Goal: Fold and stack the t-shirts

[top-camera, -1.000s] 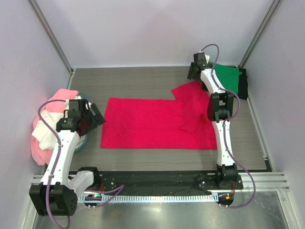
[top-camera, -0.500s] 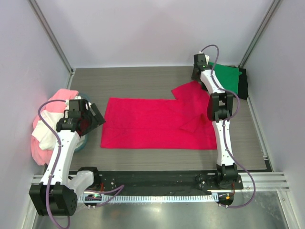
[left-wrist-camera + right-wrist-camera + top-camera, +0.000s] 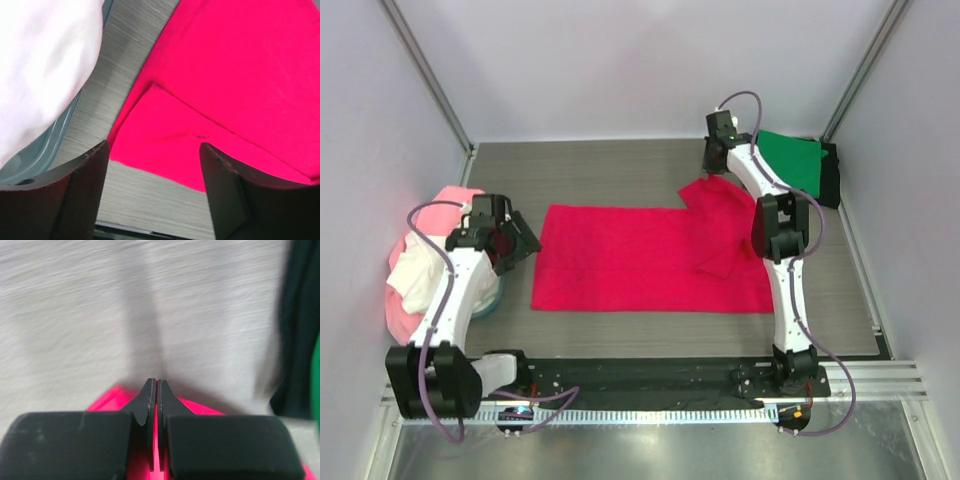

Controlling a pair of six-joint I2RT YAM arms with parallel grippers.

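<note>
A crimson red-pink t-shirt [image 3: 640, 258] lies spread flat across the middle of the table. My right gripper [image 3: 712, 165] is at its far right sleeve, shut on the red cloth [image 3: 107, 400], which shows between the closed fingers [image 3: 156, 385]. My left gripper [image 3: 520, 245] hovers open over the shirt's left edge [image 3: 235, 75], a folded flap of red below its fingertips [image 3: 154, 146] and nothing between them. A green t-shirt [image 3: 792, 160] lies folded on a black one [image 3: 831, 175] at the far right corner.
A heap of light pink and white shirts [image 3: 415, 270] sits at the left wall over a grey-teal rim [image 3: 45, 150]. White cloth [image 3: 45, 65] fills the left of the left wrist view. Walls close in on three sides.
My right gripper has closed on the sleeve and shifted left, pulling the cloth with it. The left arm has swung a little farther from the base, its jaws slightly narrower.
</note>
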